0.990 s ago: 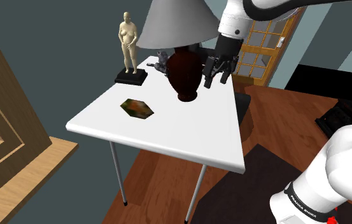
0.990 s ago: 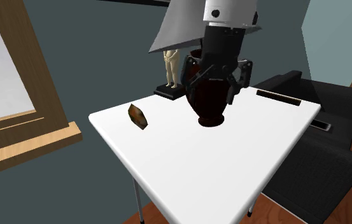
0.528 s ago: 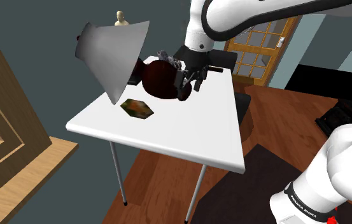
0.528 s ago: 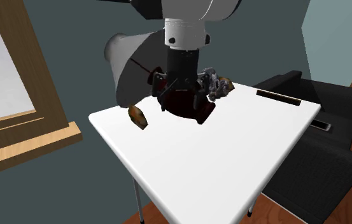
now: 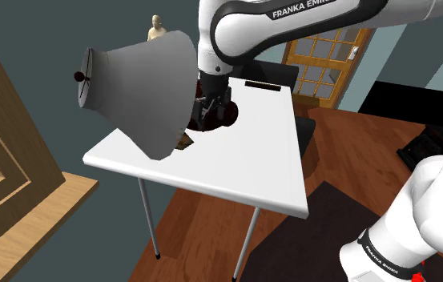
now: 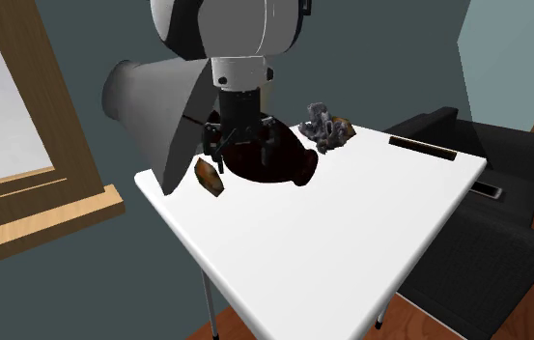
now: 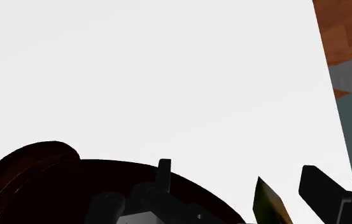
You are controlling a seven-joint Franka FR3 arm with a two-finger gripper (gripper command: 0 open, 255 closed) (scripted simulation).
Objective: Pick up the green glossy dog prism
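Below, a white desk (image 5: 243, 172) spreads under the jaws. A lamp (image 5: 135, 92) lies on its side, its dark base right against them. The jaws stand wide apart, holding nothing. The brown-green prism (image 6: 209, 177) lies just beside them, untouched. Likely step: the approach. Next they must clear the lamp, centre over the prism, descend and close.
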